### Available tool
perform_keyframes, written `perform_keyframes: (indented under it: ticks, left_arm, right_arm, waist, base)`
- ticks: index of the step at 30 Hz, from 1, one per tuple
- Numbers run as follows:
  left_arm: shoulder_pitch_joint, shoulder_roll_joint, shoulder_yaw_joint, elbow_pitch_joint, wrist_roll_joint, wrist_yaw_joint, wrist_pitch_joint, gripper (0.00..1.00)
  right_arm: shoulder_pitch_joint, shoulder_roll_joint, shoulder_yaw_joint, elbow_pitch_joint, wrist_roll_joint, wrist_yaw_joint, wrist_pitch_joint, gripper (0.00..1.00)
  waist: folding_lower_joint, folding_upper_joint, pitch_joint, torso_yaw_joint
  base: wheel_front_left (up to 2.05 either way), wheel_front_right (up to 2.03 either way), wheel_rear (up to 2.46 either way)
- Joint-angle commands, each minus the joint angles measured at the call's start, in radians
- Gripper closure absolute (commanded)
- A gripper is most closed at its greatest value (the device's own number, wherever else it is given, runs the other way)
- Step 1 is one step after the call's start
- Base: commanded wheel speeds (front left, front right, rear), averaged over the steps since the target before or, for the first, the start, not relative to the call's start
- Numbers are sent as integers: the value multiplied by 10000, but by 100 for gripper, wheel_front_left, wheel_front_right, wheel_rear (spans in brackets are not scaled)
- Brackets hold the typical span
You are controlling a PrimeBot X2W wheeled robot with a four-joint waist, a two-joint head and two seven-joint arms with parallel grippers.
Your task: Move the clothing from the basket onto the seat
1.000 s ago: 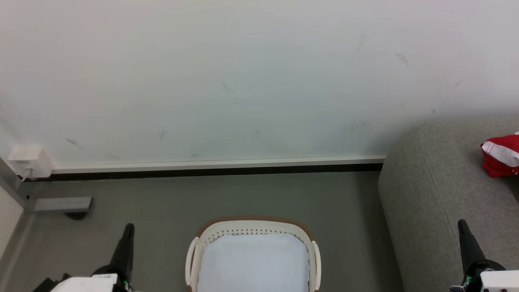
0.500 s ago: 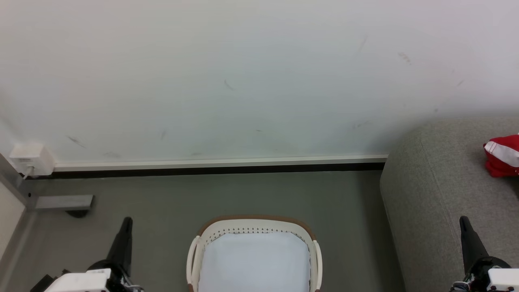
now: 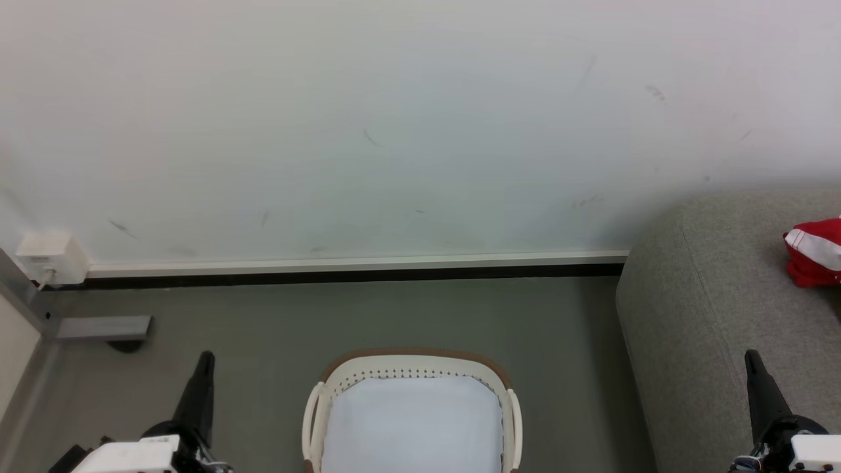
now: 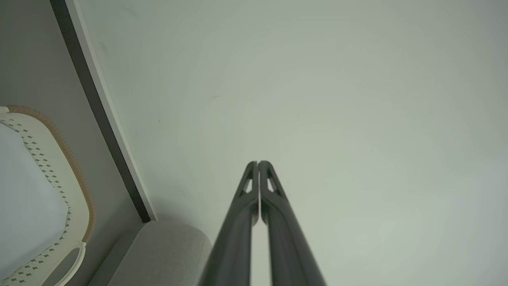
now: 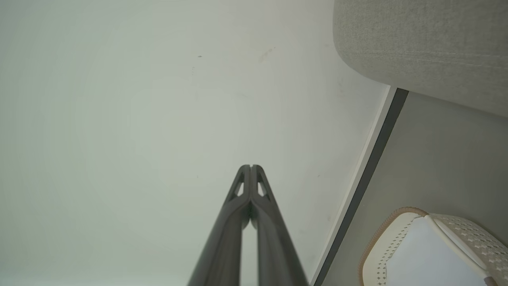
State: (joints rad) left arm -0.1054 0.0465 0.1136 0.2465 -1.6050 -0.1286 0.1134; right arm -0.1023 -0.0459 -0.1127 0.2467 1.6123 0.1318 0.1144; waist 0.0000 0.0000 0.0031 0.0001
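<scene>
- Red clothing [image 3: 815,261] with a white stripe lies bunched on the grey sofa seat [image 3: 709,315] at far right, cut by the frame edge; well apart from the basket
- White basket [image 3: 410,360], brown rim, stands on the floor [image 3: 394,315] near the sofa's end; pale bluish liner sheet [image 3: 410,427] inside
- Left claw [image 4: 258,163]: fingers pressed together, tips touching; aimed at the wall [image 3: 394,131]
- Right claw [image 5: 251,167]: pressed together too; held up in front of the sofa

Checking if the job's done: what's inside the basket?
The basket holds a pale bluish-white liner sheet, no red fabric on it. Whatever lies under the sheet is covered. Red clothing lies on the seat.
</scene>
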Motion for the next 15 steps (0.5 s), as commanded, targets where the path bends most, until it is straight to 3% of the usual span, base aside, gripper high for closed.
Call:
perform_keyframes:
  ticks: [1, 15]
  left_arm:
    - [-86, 70, 23, -26, -141, -41, 49, 100]
    - [-85, 70, 23, -27, -144, -41, 48, 100]
  right_arm:
    - [-126, -81, -40, -49, 14, -21, 29, 100]
    - [-126, -81, -39, -47, 14, -21, 29, 100]
  waist:
    - [0, 0, 0, -1]
    - [0, 0, 0, -1]
  base:
    - [0, 0, 0]
    - [0, 0, 0]
